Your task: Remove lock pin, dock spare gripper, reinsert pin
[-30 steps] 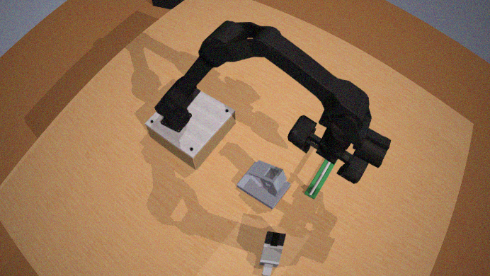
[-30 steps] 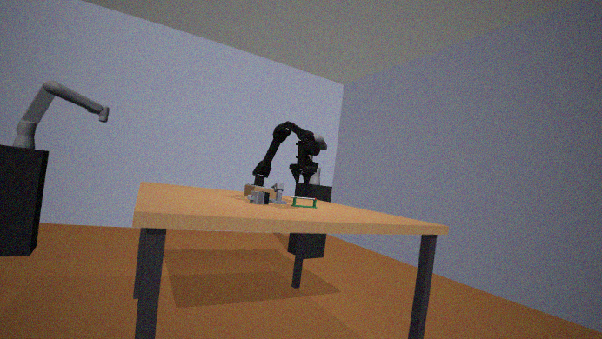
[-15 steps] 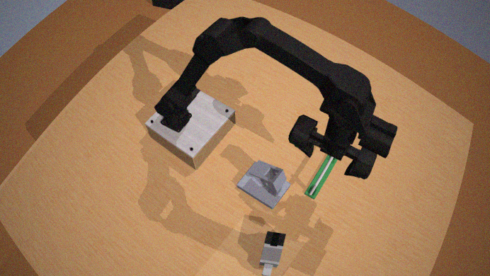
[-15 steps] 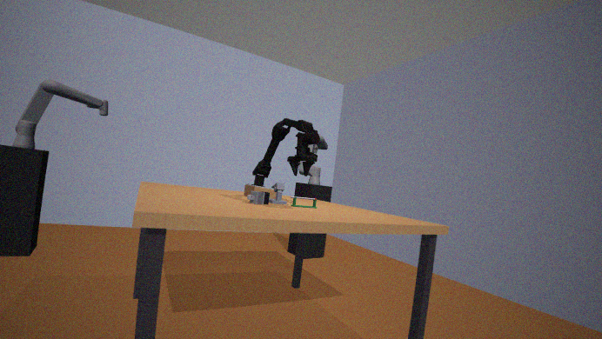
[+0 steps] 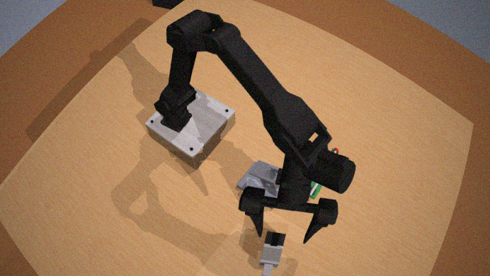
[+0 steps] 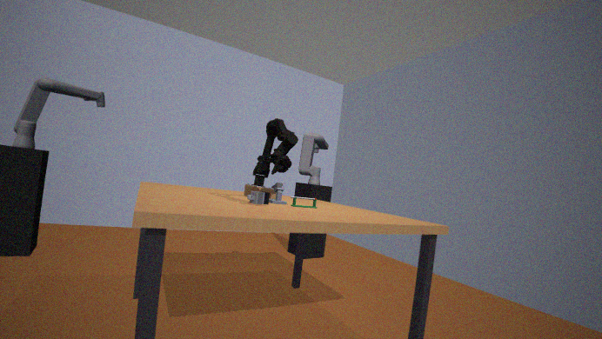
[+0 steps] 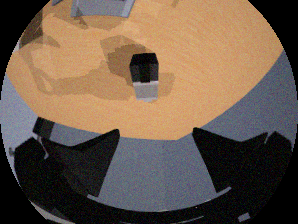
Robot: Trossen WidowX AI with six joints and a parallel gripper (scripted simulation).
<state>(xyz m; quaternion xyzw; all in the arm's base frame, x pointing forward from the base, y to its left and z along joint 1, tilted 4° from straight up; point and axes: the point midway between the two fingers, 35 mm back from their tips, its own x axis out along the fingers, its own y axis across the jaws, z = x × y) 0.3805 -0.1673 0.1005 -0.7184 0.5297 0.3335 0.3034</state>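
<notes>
The spare gripper, light grey with black jaws and a narrow spigot, lies on the table. My gripper is wide open and empty, raised above the table near the spare gripper's black end. The grey mount stands between my base and the spare gripper; its socket is mostly hidden behind my arm in the top view. The white lock pin with a red head lies across the green rack, out of the mount.
My arm stands on a pale square base block on the wooden table. The green rack is beside the mount, partly under my wrist in the top view. Two grey arms stand on dark pedestals beyond the table.
</notes>
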